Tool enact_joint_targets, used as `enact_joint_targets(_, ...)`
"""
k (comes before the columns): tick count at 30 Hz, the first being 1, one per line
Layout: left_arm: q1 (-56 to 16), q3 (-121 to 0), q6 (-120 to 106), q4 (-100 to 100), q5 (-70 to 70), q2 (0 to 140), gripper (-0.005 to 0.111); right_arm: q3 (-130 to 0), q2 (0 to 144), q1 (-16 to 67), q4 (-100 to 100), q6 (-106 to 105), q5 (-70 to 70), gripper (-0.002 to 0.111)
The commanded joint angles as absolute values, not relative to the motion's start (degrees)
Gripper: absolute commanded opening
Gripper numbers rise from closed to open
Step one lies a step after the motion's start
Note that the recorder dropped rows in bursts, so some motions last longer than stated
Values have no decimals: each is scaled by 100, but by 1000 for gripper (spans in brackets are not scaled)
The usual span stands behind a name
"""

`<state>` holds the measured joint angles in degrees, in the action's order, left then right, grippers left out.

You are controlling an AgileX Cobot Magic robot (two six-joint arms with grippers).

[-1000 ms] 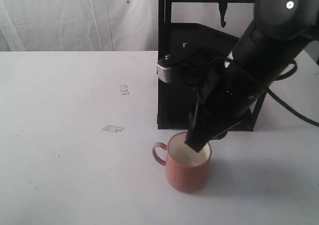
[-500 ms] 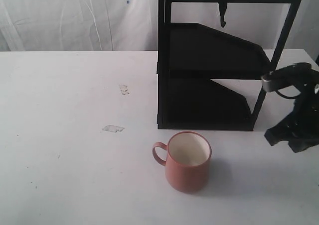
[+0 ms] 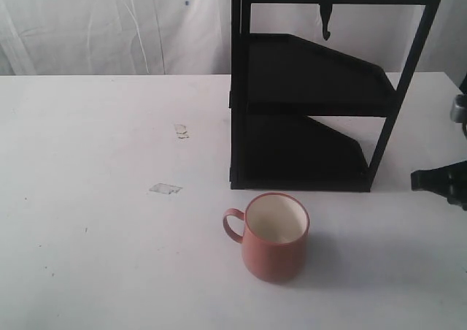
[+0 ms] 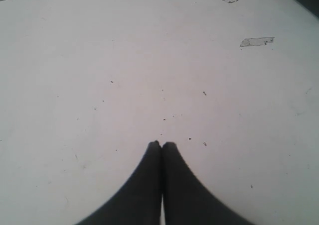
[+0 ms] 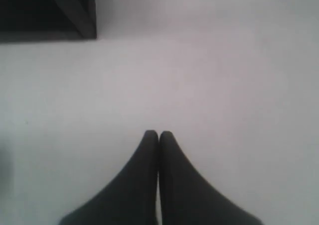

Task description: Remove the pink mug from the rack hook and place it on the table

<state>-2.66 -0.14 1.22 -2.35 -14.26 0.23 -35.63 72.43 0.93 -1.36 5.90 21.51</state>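
Note:
The pink mug point(image 3: 273, 239) stands upright on the white table point(image 3: 102, 140), just in front of the black rack, its handle pointing left and its cream inside showing. The rack hook point(image 3: 326, 12) hangs bare from the top crossbar. My right gripper point(image 5: 158, 133) is shut with nothing between its fingers, over bare table near the rack's foot; in the exterior view only a dark part of that arm point(image 3: 445, 184) shows at the right edge. My left gripper point(image 4: 161, 144) is shut and empty above the speckled tabletop, and is out of the exterior view.
The tall black rack point(image 3: 306, 111) with slanted shelves stands behind the mug. A clear tape patch point(image 3: 166, 189) and a small scuff point(image 3: 181, 131) lie on the table to the left. A white curtain hangs behind the table.
My right arm has let go of the mug and drawn back to the right, almost out of the exterior view. The mug stays where it was set.

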Motion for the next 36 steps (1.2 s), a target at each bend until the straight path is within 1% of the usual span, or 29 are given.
enact_joint_targets(1, -245, 0, 122, -169, -1414, 0, 1, -2905, 6070, 56, -191, 781, 912, 0)
enact_joint_targets(3, -245, 0, 122, -169, -1414, 0, 1, -2760, 5392, 56, -191, 781, 719, 0)
enact_joint_targets(6, -245, 0, 122, -169, -1414, 0, 1, -2745, 4499, 56, -191, 781, 797, 0)
enact_joint_targets(10, -245, 0, 122, -169, -1414, 0, 1, -2725, 2874, 56, -351, 769, 1425, 0)
enact_joint_targets(12, -245, 0, 122, -169, -1414, 0, 1, -2553, 2153, 56, -616, 711, 1314, 0)
enact_joint_targets(14, -245, 0, 122, -169, -1414, 0, 1, -2254, 1550, 56, -641, 481, 846, 0)
enact_joint_targets(15, -245, 0, 122, -169, -1414, 0, 1, -2104, 1429, 56, -652, 347, 554, 0)
enact_joint_targets(17, -245, 0, 122, -169, -1414, 0, 1, -1724, 1388, 56, -652, -206, -512, 0)
enact_joint_targets(19, -245, 0, 122, -169, -1414, 0, 1, -1444, 1462, 56, -631, -856, -1106, 0)
enact_joint_targets(26, -245, 0, 122, -169, -1414, 0, 1, -1347, 1472, 56, -604, -844, -546, 0)
enact_joint_targets(32, -245, 0, 122, -169, -1414, 0, 1, -1347, 1671, 685, -604, -844, -547, 0)
enact_joint_targets(36, -245, 0, 122, -169, -1414, 0, 1, -1347, 1671, 813, -604, -844, -531, 0)
